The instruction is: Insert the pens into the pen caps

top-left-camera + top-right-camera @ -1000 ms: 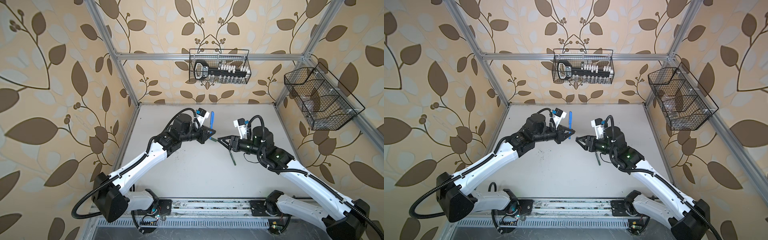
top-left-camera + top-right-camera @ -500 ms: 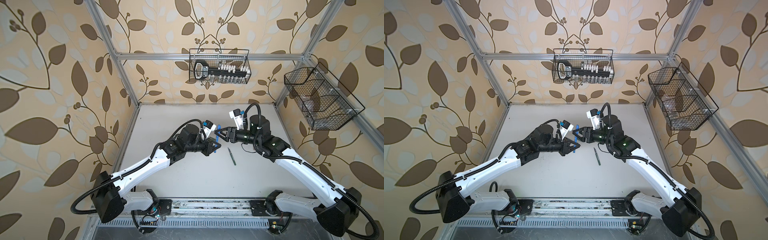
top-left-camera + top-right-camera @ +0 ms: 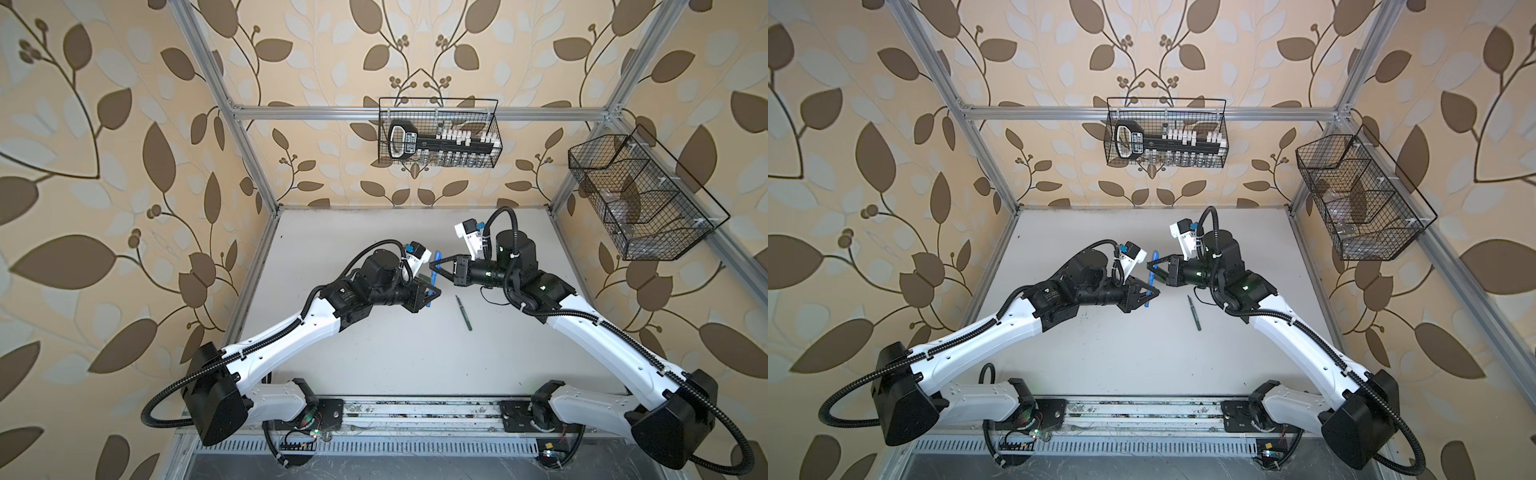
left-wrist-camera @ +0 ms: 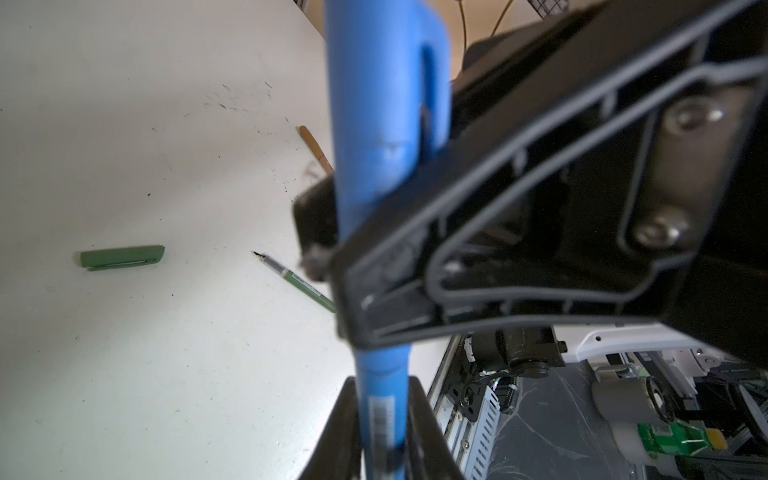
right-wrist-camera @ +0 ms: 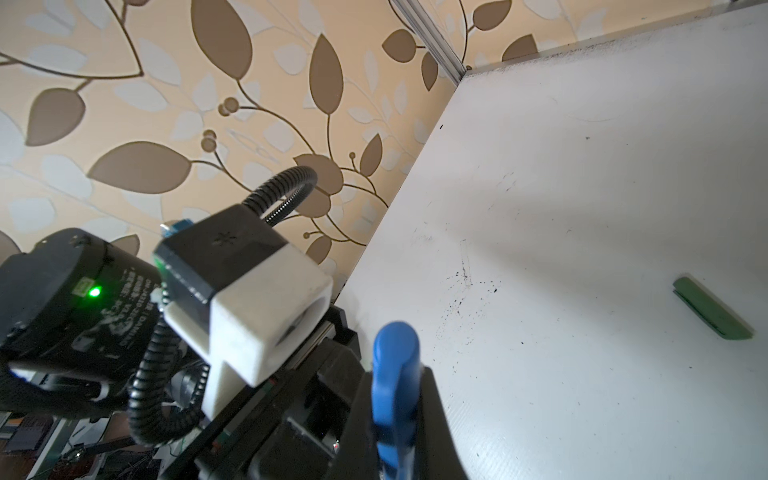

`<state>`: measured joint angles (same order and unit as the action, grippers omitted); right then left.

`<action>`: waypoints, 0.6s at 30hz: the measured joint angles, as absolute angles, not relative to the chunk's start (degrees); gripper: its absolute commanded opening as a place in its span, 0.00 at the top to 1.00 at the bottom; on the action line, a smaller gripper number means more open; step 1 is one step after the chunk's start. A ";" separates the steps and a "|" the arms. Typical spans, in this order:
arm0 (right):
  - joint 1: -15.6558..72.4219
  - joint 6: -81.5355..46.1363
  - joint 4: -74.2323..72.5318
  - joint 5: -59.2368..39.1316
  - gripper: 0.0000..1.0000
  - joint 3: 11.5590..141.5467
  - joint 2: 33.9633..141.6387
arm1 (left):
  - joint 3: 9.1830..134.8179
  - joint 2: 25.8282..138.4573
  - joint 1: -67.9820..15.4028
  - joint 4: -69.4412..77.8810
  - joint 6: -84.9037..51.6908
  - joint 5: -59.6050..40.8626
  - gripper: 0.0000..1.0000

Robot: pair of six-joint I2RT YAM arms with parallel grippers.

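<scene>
Blue pen (image 4: 384,399) seated in its blue cap (image 4: 374,104), held off the counter (image 3: 374,353) between both hands.

In both top views the pen runs roughly along the 12-to-6 line, cap end toward 12 o'clock. The right hand (image 3: 435,268) reaches in from 3 o'clock and is clamped on the blue cap. The left hand (image 3: 432,297) comes in from 8 o'clock with its fingers (image 4: 345,419) flanking the lower barrel; whether they press it or stand just clear cannot be told. The green pen (image 3: 463,312) lies flat on the counter at 4 o'clock of the hands, clear of both, its dark tip toward 11 o'clock. The left wrist view shows the green cap (image 4: 121,257) lying flat beyond that tip, apart from it, and an orange-brown pen (image 4: 316,148) partly hidden behind the blue cap.
</scene>
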<state>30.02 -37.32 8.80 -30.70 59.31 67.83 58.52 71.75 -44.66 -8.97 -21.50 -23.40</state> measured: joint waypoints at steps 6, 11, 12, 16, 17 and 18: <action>27.88 -39.31 7.77 -31.66 1.00 56.99 65.89 | 58.52 70.91 -44.66 -9.26 -21.30 -22.39 0.55; 27.20 -41.15 5.89 -32.62 1.00 55.68 64.55 | 58.52 69.47 -44.66 -8.82 -21.30 -22.20 0.58; 27.20 -41.50 5.41 -32.80 1.00 55.44 64.42 | 58.52 69.49 -44.66 -8.67 -21.32 -22.33 0.58; 27.20 -42.48 4.01 -33.06 1.00 54.26 63.99 | 58.52 70.22 -44.66 -8.69 -21.34 -23.62 0.64; 27.20 -42.65 3.75 -33.06 1.00 53.95 63.92 | 58.52 70.50 -44.66 -8.69 -21.26 -23.86 0.67; 27.20 -42.85 3.60 -33.06 1.00 53.76 63.90 | 58.54 70.78 -44.66 -8.71 -21.19 -23.99 0.69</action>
<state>27.20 -42.85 3.60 -33.06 53.76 63.90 58.54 70.78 -44.66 -8.71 -21.19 -23.99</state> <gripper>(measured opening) 0.081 0.346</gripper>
